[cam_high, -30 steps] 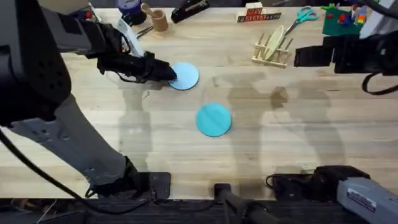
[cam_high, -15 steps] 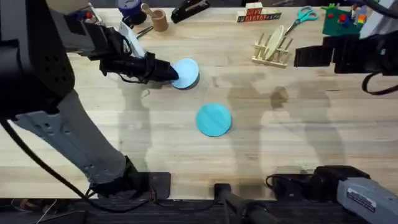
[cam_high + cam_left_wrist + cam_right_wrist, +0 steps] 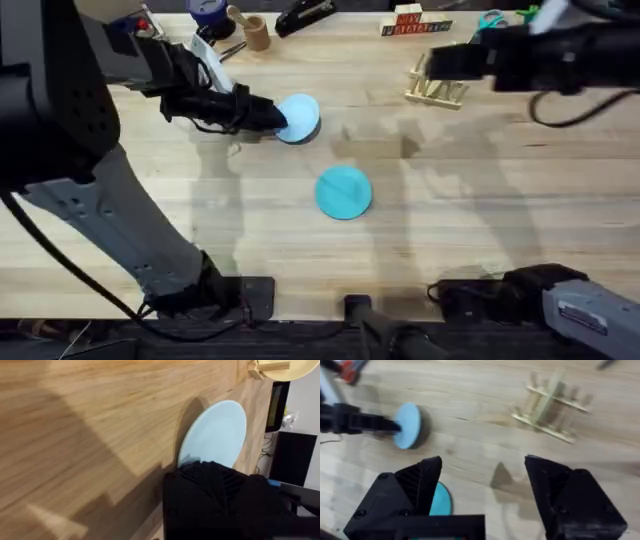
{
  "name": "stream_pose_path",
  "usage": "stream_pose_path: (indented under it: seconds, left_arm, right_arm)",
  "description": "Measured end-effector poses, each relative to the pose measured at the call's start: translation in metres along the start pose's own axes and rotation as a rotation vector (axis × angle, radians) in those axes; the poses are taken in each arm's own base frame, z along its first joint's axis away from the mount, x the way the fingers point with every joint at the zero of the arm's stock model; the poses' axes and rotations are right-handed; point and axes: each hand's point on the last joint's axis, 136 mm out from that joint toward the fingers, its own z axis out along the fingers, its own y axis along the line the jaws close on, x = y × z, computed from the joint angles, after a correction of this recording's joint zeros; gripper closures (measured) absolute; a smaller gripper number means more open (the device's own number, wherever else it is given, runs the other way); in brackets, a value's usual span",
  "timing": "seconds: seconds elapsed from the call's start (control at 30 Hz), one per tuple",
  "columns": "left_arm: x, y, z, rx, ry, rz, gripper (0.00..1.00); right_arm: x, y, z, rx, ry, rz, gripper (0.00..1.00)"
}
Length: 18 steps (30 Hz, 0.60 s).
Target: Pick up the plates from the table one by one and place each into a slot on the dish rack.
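Pale blue plate (image 3: 299,117) sits at about eleven o'clock on the table (image 3: 480,200), its near edge pinched by the left gripper (image 3: 272,117), and it looks tipped up off the wood in the right wrist view. The turquoise plate (image 3: 344,192) lies flat near the centre, untouched. The rack (image 3: 437,80) stands at about one o'clock with a cream plate (image 3: 547,389) already in one slot, and the right gripper (image 3: 482,492) hangs above the table near it, jaws spread wide and empty.

The risk is the thin rim hold: smooth plastic gripped at one edge may swivel or slip out in transit. The slots look narrow, so a tilted plate could strike a peg and shove the light rack. The right arm also crowds the approach, so the arms might collide.
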Motion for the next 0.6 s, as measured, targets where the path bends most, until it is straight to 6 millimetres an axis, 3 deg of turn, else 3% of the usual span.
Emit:
stream_pose_path:
  seconds: [0.33, 0.6]
  left_arm:
    - [0.0, 0.0, 0.0, 0.0, 0.0, 0.0, 0.96]
    - [0.0, 0.0, 0.0, 0.0, 0.0, 0.0, 0.959]
  right_arm:
    - [-0.002, 0.066, 0.077, -0.164, 0.035, -0.048, 0.006]
    - [0.015, 0.096, 0.139, -0.224, 0.08, -0.012, 0.007]
